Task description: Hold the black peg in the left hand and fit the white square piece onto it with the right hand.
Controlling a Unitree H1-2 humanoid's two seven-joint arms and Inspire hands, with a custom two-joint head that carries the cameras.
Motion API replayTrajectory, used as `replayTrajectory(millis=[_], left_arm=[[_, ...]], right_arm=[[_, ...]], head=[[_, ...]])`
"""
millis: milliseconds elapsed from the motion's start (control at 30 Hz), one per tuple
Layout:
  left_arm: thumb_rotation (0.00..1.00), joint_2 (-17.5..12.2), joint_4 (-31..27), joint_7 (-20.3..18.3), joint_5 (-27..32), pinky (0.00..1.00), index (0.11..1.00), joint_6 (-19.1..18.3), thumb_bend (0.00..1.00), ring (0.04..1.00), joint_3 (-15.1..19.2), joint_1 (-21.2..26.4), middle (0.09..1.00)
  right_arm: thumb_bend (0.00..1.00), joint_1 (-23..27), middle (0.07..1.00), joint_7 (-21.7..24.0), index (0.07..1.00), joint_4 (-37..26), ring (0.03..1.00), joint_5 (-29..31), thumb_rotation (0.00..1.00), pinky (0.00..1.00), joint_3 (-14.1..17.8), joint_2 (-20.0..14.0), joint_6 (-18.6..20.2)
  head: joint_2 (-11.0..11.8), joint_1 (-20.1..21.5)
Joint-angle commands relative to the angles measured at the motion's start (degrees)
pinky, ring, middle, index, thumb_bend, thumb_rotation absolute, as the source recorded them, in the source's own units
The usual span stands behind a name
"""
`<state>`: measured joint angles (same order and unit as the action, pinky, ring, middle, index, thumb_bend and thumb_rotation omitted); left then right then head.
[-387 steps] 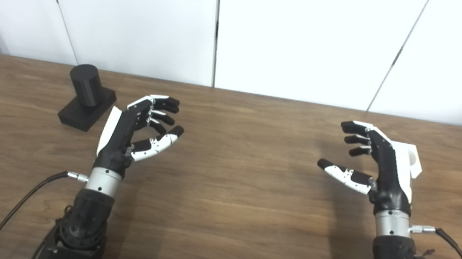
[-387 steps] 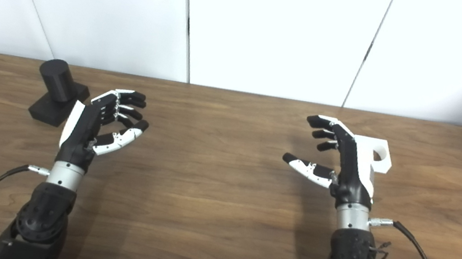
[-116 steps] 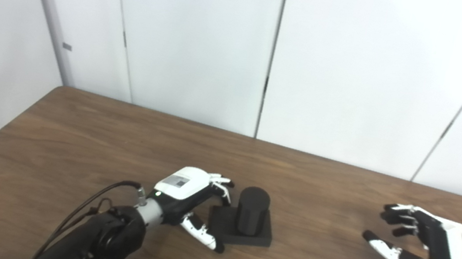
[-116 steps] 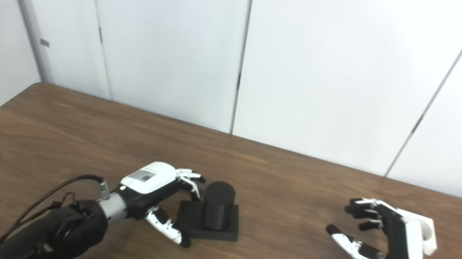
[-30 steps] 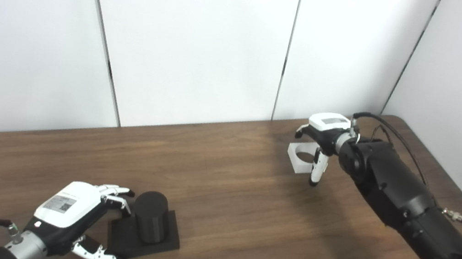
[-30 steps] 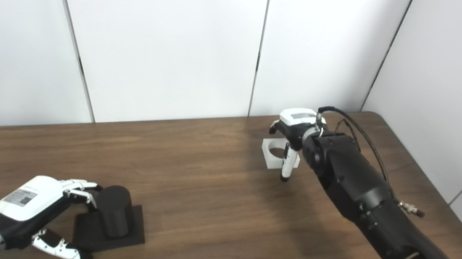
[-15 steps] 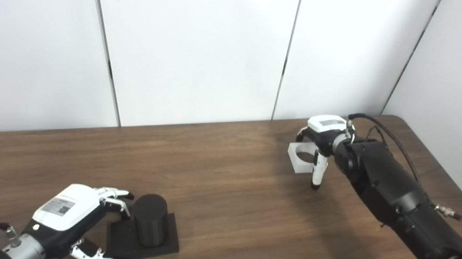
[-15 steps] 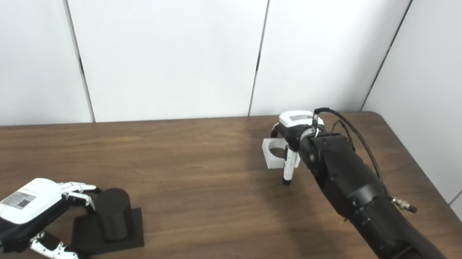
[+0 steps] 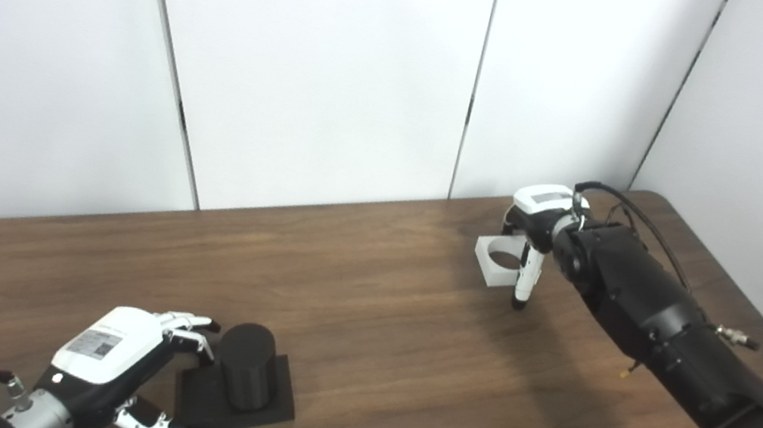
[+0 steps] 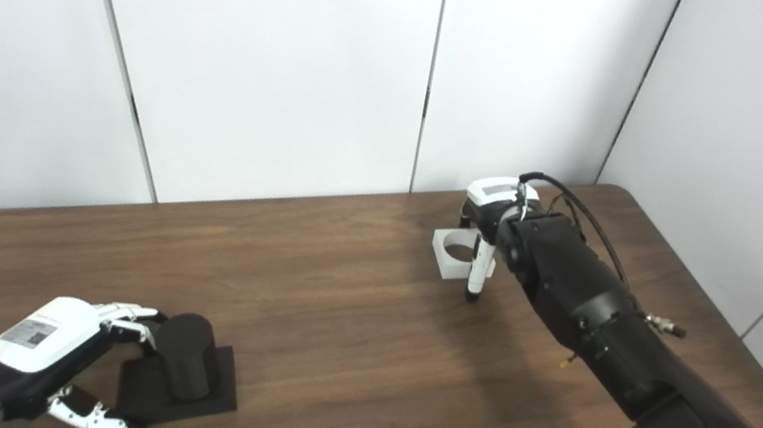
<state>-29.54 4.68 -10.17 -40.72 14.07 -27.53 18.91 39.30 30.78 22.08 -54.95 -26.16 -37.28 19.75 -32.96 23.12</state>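
Note:
The black peg (image 9: 244, 364), a short cylinder on a square black base, stands on the wooden table (image 9: 392, 338) at the near left. My left hand (image 9: 116, 367) is closed around the base's left side, with fingers at its far edge and thumb at its near corner. The white square piece (image 9: 495, 261), with a round hole in it, lies flat near the table's far right. My right hand (image 9: 535, 227) hovers over its right side. The fingers curl above the far edge and the thumb points down in front of the near right corner. I cannot see whether they touch the piece.
White wall panels run close behind the table's far edge. The table's far right corner (image 9: 659, 198) lies just beyond my right hand. My long black right forearm (image 9: 675, 345) crosses the right side of the table. Bare wood lies between peg and white piece.
In the last second the left hand and the peg have slid slightly toward me together. The right hand has shifted a little right and its fingers have drawn in over the white piece, which has not moved.

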Motion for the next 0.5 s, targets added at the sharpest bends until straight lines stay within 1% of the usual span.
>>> replayTrajectory(millis=[0, 33, 67, 100, 233, 333, 367, 467], left_arm=[[0.05, -2.4, 1.0, -4.4, -1.7, 0.78, 0.489, 0.4, 0.52, 0.859, -1.3, -2.1, 0.865], [0.05, -2.4, 0.8, -4.6, -1.7, 0.78, 0.489, 0.3, 0.52, 0.859, -1.3, -2.1, 0.864], [0.05, -2.5, 0.7, -4.8, -1.8, 0.78, 0.489, 0.1, 0.52, 0.859, -1.3, -2.1, 0.864], [0.05, -2.5, 0.6, -5.0, -1.7, 0.79, 0.489, 0.0, 0.52, 0.860, -1.3, -2.0, 0.864], [0.05, -2.5, 0.7, -5.2, -2.0, 0.79, 0.489, -0.1, 0.52, 0.862, -1.4, -1.9, 0.866], [0.05, -2.4, 0.8, -4.7, -2.2, 0.78, 0.489, 0.2, 0.52, 0.860, -1.3, -2.0, 0.863], [0.05, -2.4, 0.8, -4.7, -2.1, 0.78, 0.489, 0.3, 0.52, 0.858, -1.3, -2.0, 0.862], [0.05, -2.3, 0.7, -4.9, -1.9, 0.78, 0.489, 0.1, 0.52, 0.860, -1.3, -2.0, 0.862]], right_arm=[[0.73, 0.9, 0.791, 1.3, 0.588, -1.0, 0.840, -1.2, 0.26, 0.84, 0.0, -1.7, 1.1], [0.63, 0.8, 0.785, 1.4, 0.540, -1.4, 0.838, -1.4, 0.20, 0.85, 0.0, -1.7, 1.4], [0.56, 0.7, 0.777, 1.5, 0.510, -1.5, 0.834, -1.5, 0.17, 0.85, 0.0, -1.6, 1.5], [0.54, 0.7, 0.780, 1.7, 0.500, -1.5, 0.836, -1.6, 0.16, 0.86, 0.1, -1.6, 1.6], [0.52, 0.6, 0.792, 1.8, 0.492, -1.8, 0.853, -1.1, 0.14, 0.90, 0.3, -1.8, 0.7], [0.52, 0.5, 0.789, 1.4, 0.493, -2.1, 0.848, -0.7, 0.15, 0.89, 0.4, -2.2, -0.6], [0.52, 0.5, 0.797, 1.1, 0.494, -2.0, 0.857, -0.5, 0.15, 0.90, 0.5, -2.3, -1.0], [0.52, 0.1, 0.798, -0.1, 0.493, -2.6, 0.865, 0.9, 0.15, 0.92, 1.7, -2.5, -2.0]], head=[[-0.5, -0.2], [-0.5, -0.2], [-0.5, -0.2], [-0.5, -0.2], [-0.7, -0.3], [-0.8, -0.3], [-0.8, -0.3], [-0.9, -0.5]])
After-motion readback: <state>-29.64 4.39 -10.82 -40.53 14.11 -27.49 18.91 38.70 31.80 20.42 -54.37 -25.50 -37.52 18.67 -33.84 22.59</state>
